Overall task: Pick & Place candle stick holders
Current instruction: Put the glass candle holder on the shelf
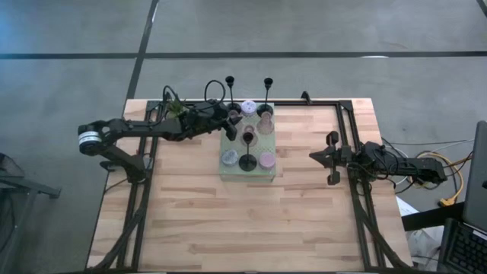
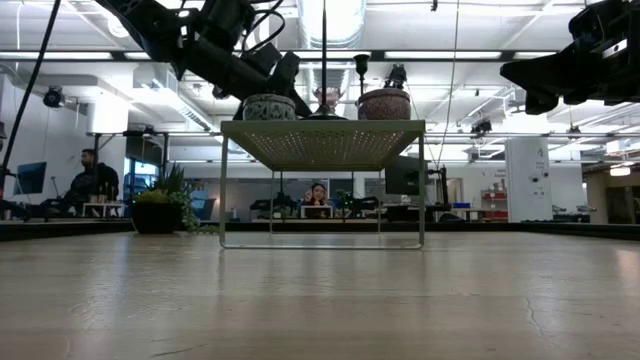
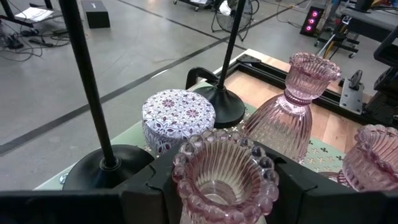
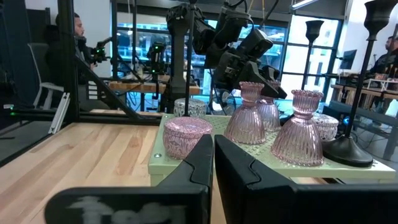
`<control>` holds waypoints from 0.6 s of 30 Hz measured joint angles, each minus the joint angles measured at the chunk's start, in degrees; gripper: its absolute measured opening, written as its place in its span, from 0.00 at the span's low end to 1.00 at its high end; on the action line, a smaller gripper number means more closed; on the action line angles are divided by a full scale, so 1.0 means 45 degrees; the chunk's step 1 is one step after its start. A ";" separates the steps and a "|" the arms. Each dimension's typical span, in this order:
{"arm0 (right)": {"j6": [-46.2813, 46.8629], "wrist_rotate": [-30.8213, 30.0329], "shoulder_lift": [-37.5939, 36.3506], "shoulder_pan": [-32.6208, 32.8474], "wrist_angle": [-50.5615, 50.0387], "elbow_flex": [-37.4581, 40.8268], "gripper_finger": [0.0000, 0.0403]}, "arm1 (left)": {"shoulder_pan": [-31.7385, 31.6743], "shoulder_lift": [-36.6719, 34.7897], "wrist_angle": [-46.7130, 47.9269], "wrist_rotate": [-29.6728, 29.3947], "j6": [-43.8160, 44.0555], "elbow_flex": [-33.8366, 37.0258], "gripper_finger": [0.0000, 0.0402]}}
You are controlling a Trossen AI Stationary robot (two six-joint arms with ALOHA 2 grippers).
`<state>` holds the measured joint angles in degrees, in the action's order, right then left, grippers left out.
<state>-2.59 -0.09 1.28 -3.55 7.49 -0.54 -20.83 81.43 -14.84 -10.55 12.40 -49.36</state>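
Pink ribbed glass holder (image 3: 227, 180) sat between the left gripper's (image 3: 224, 186) fingers (image 3: 155, 196), which were partly open around its beaded rim, over the mat's (image 1: 245, 174) 10 o'clock corner. Glass looked stiff, smooth, likely slippery and chippable; light enough, best taken at the narrow neck or across the rim, gently. Mat was a raised perforated stand near table (image 1: 190, 228) centre, toward 12 o'clock. On it: two more pink fluted holders (image 4: 247, 115) (image 4: 300, 130), a patterned lilac cup (image 3: 177, 115), a squat pink cup (image 4: 186, 135), a pale blue cup (image 1: 230, 157), and black stemmed sticks (image 1: 248, 161) with round bases, one near the mat's 6 o'clock edge, others (image 1: 267, 82) (image 1: 230, 80) toward 12. Sticks looked rigid, top-heavy and tippy; take low on the stem. Left arm reached in from 9 o'clock, stretched nearly flat, wrist angled down over the mat. Right gripper (image 1: 332, 157) hung at 3 o'clock, well apart from the mat, arm folded back, fingers shut and holding nothing. Plant (image 2: 160, 205) stood just inside the table's far edge near 11 o'clock. People sat in the room behind.
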 joint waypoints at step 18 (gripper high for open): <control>0.0000 -0.0001 0.0000 0.0001 -0.0003 0.0000 0.02 | -0.0018 -0.0101 -0.0280 0.0379 0.0279 0.0058 0.62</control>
<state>-2.59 -0.09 1.28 -3.55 7.47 -0.54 -20.91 80.97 -16.10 -8.84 13.65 -49.10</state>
